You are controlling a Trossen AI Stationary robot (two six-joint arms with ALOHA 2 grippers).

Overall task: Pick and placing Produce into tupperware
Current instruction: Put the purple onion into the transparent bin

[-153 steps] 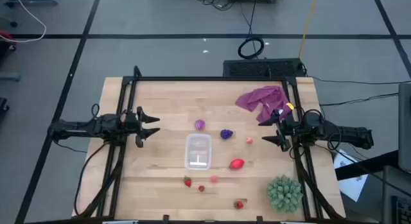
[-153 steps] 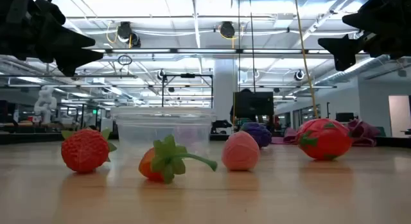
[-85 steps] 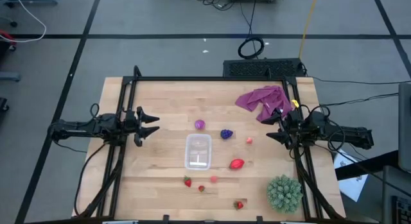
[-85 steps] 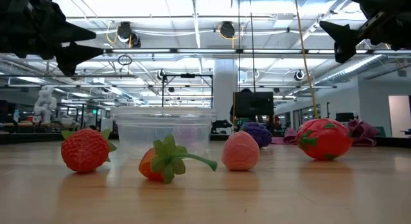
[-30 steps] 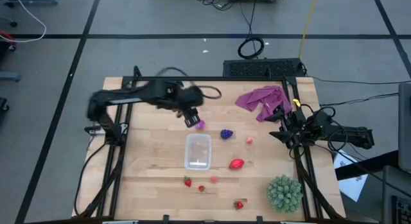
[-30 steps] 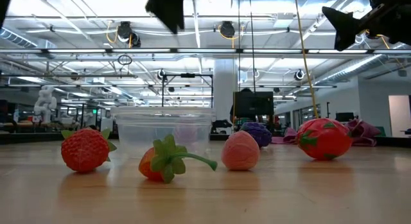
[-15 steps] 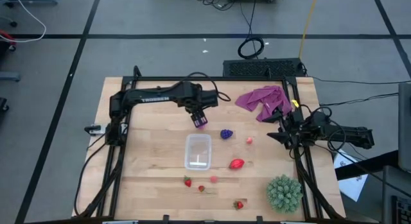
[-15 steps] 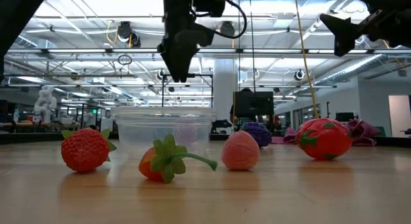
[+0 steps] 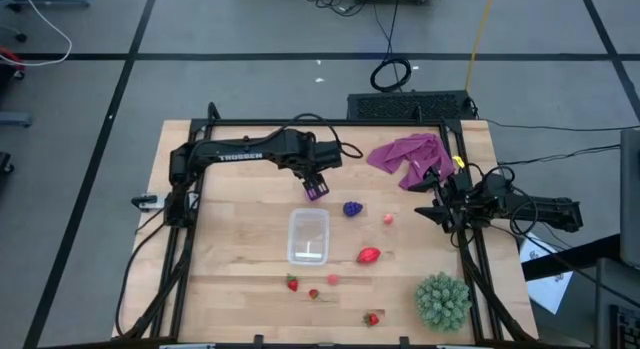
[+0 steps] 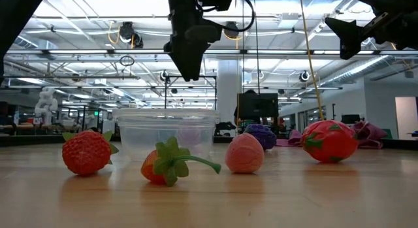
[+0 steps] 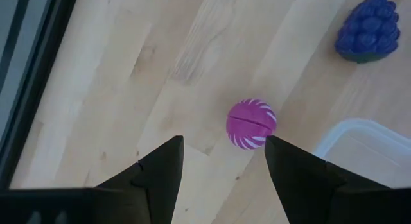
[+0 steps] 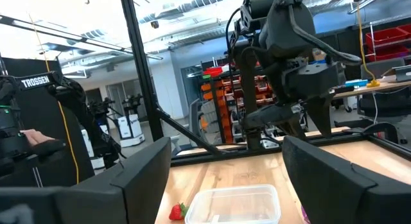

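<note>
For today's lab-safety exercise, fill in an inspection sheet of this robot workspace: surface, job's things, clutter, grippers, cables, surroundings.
Surface: wooden table.
Job's things: clear tupperware empty; purple-pink ball, grape bunch, large red piece and strawberries lie around it.
Clutter: purple cloth; spiky green plant.
Grippers: left gripper open above the ball; right gripper open, at the table's right edge.
Cables: coil on the floor.
Surroundings: workshop, a person's hand partly seen.

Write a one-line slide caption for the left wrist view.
Left gripper open above the striped purple-pink ball, with the grape bunch and tupperware corner nearby.
</note>
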